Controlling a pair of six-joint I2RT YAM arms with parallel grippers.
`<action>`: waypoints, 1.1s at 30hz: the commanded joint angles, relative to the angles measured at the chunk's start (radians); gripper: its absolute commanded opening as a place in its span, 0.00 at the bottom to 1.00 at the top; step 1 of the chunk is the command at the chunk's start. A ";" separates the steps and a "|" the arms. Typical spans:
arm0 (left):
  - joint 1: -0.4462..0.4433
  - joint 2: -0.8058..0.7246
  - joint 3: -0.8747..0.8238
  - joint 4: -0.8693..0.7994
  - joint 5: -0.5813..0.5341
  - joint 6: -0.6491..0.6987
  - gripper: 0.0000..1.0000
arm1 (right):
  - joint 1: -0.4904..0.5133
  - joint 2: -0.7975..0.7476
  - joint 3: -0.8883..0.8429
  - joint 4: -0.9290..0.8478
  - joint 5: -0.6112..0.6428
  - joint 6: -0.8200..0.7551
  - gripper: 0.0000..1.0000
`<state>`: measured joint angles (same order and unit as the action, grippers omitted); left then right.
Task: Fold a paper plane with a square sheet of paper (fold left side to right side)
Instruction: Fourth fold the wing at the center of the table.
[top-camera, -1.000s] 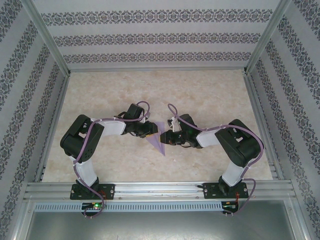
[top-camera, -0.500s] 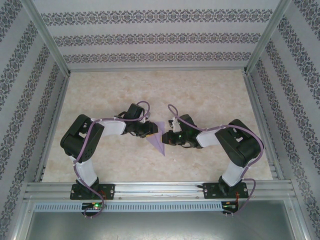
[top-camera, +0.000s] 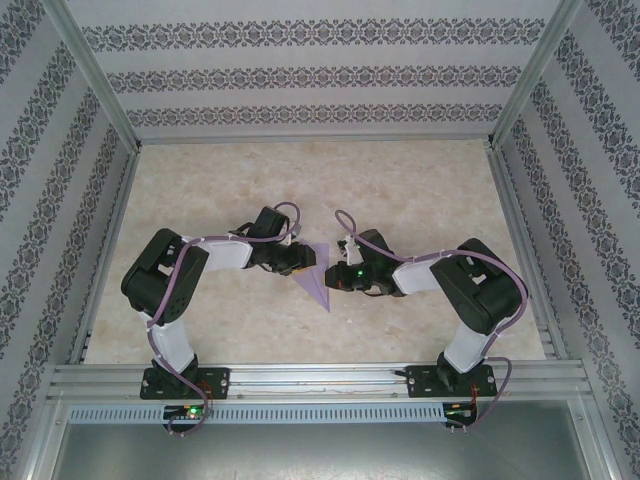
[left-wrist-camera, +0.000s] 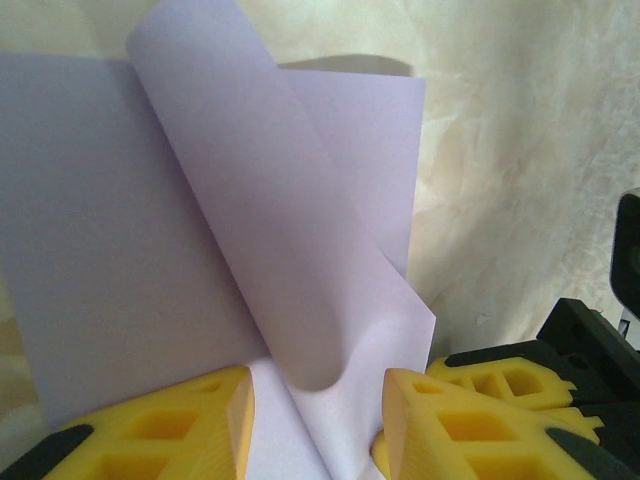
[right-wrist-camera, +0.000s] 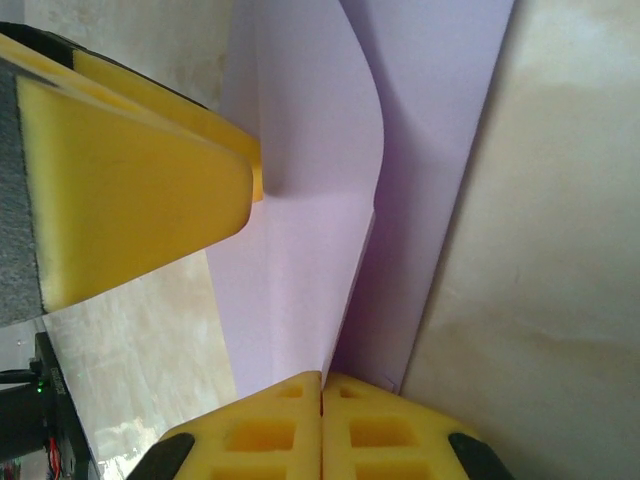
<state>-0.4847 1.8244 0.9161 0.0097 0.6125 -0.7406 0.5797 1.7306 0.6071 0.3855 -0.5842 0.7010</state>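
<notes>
Pinching the lilac paper, right fingers face spread left fingers straddling its curl.

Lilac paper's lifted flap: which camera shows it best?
Left wrist. The paper lies flat with its flap curling up between the left gripper's open fingers. The right wrist shows the flap's broad face, pinched by the right gripper. Top external shows the paper as a small triangle.

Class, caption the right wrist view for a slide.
Right gripper shut on the lilac paper, a left gripper finger beside its lifted flap.
</notes>
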 joint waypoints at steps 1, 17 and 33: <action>-0.014 0.035 0.006 -0.060 -0.050 0.024 0.39 | -0.003 -0.005 0.013 -0.045 0.034 -0.029 0.06; -0.015 0.035 0.004 -0.059 -0.052 0.025 0.39 | 0.004 -0.029 0.017 -0.074 0.044 -0.040 0.02; -0.014 0.040 -0.002 -0.048 -0.048 0.021 0.39 | 0.017 -0.027 0.031 -0.069 0.042 -0.038 0.02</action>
<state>-0.4847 1.8252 0.9169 0.0078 0.6125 -0.7406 0.5808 1.6997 0.6163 0.3279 -0.5610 0.6811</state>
